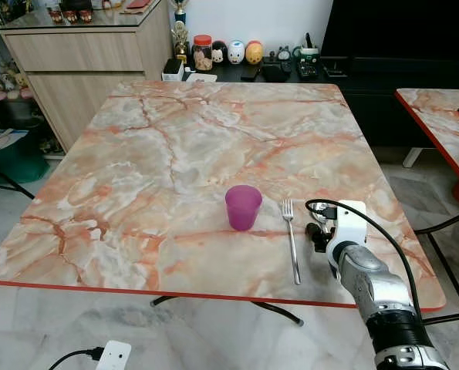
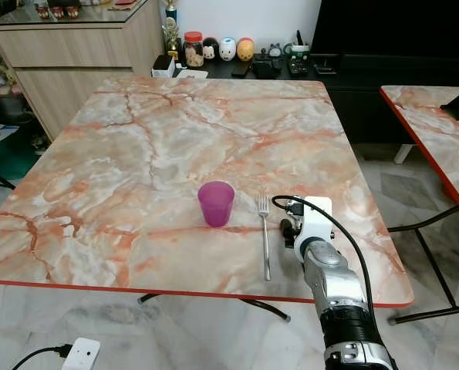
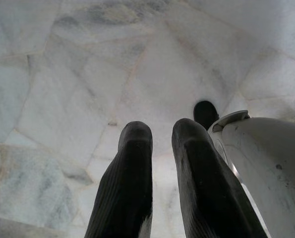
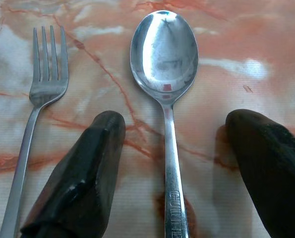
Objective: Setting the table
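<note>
Marbled orange table [image 1: 160, 154]: your right pincer [image 4: 169, 163] stands released astride the steel spoon [image 4: 164, 59], beside the steel fork [image 4: 43, 84]; lift straight up, avoiding nudging either.

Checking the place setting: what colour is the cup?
Purple cup, translucent-looking; shows best in the left eye view.
</note>
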Motion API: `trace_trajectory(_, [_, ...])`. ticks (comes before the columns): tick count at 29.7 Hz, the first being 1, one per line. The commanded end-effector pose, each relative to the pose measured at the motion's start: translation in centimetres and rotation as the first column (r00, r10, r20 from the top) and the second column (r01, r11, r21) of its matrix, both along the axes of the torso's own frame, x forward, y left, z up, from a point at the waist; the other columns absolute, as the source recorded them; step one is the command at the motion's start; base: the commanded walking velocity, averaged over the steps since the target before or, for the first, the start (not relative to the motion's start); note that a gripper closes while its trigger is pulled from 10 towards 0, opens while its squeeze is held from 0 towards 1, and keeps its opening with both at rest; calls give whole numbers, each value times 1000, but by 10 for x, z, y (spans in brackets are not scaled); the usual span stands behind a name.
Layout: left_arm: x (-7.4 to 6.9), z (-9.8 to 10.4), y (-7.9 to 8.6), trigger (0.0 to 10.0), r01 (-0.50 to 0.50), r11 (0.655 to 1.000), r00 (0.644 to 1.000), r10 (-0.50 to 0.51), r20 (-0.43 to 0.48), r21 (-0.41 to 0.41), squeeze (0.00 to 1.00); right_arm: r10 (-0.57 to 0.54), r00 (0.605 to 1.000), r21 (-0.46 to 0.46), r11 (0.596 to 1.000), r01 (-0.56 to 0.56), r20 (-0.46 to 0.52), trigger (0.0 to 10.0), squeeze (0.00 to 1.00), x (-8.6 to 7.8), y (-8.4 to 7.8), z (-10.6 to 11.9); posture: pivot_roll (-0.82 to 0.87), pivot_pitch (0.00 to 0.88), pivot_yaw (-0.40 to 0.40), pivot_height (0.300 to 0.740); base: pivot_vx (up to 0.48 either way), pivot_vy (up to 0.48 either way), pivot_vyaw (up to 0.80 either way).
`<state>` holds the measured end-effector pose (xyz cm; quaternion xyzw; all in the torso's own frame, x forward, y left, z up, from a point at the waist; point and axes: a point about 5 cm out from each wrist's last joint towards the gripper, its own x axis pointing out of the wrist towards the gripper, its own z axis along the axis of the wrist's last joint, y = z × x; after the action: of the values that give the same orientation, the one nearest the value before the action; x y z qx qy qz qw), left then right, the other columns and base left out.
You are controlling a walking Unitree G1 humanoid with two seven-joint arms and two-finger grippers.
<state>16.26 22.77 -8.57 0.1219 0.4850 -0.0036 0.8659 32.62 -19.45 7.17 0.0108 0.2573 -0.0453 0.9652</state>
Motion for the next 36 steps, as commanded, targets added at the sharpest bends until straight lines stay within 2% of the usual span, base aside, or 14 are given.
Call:
trace_trajectory(1, [-3, -2, -1, 10000, -8, 1000, 1000, 8, -16, -14, 0, -10, 1000, -4, 1000, 10, -10, 0, 0, 1, -2, -2, 1, 0, -12, 740, 0, 0, 0])
trace_trajectory(25, [-4, -2, 0, 10000, -11, 1000, 1000, 10, -23, -18, 0, -7, 1000, -2, 1000, 7, -19, 0, 0, -1, -1, -8, 6, 0, -14, 740, 0, 0, 0])
trace_trajectory(36, [-5, -2, 2, 10000, -10, 1000, 1000, 9, -17, -10, 0, -83, 996, -38, 996, 82, -28, 0, 0, -9, -13, -13, 13, 0, -14, 740, 0, 0, 0])
